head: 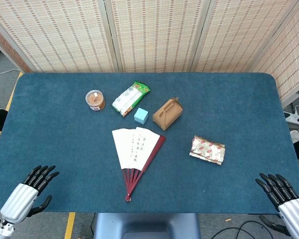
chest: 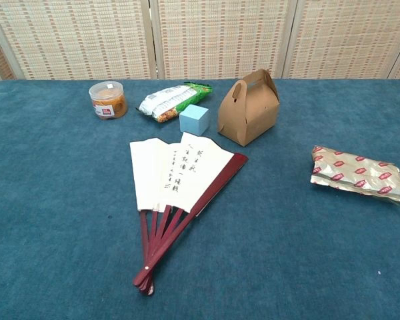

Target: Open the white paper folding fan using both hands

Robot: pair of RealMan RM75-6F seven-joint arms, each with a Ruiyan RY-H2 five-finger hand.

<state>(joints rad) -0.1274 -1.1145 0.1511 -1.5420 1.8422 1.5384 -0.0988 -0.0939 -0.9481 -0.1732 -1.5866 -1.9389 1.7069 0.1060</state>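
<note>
The white paper folding fan (head: 136,149) (chest: 177,173) lies partly spread on the blue table, dark red ribs meeting at a pivot near the front edge. Its paper carries vertical black writing. My left hand (head: 32,188) hovers at the front left corner, fingers apart, holding nothing. Over at the front right corner my right hand (head: 284,195) is the same, fingers spread and empty. Both hands are far from the fan and show only in the head view.
Behind the fan stand a light blue cube (head: 141,115), a brown paper gift box (head: 167,113), a green and white snack bag (head: 130,97) and a small round jar (head: 95,100). A gold and red foil packet (head: 208,149) lies to the right. Woven screens close the back.
</note>
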